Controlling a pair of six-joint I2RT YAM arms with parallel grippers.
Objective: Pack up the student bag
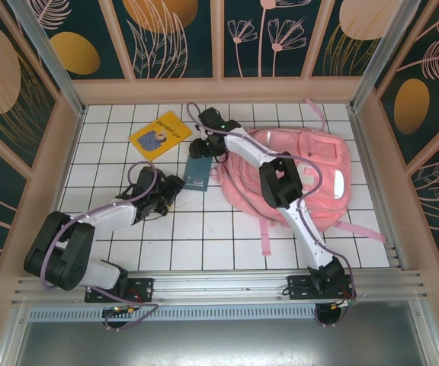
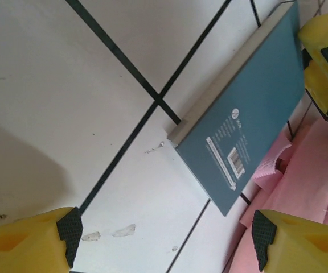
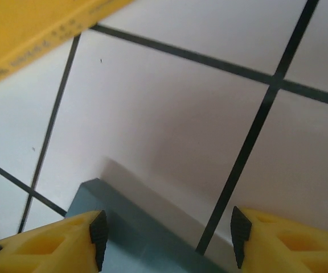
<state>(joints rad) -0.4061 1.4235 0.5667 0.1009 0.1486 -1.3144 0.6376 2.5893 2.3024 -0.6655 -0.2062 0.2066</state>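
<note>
Overhead, white gridded table (image 1: 204, 244), floral walls (image 1: 166, 30), left tool (image 2: 164, 242) wide, right tool (image 3: 167, 239) wide.

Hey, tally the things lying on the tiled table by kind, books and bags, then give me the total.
Books: 2 (yellow book, teal book)
Bags: 1 (pink backpack)
Total: 3
</note>
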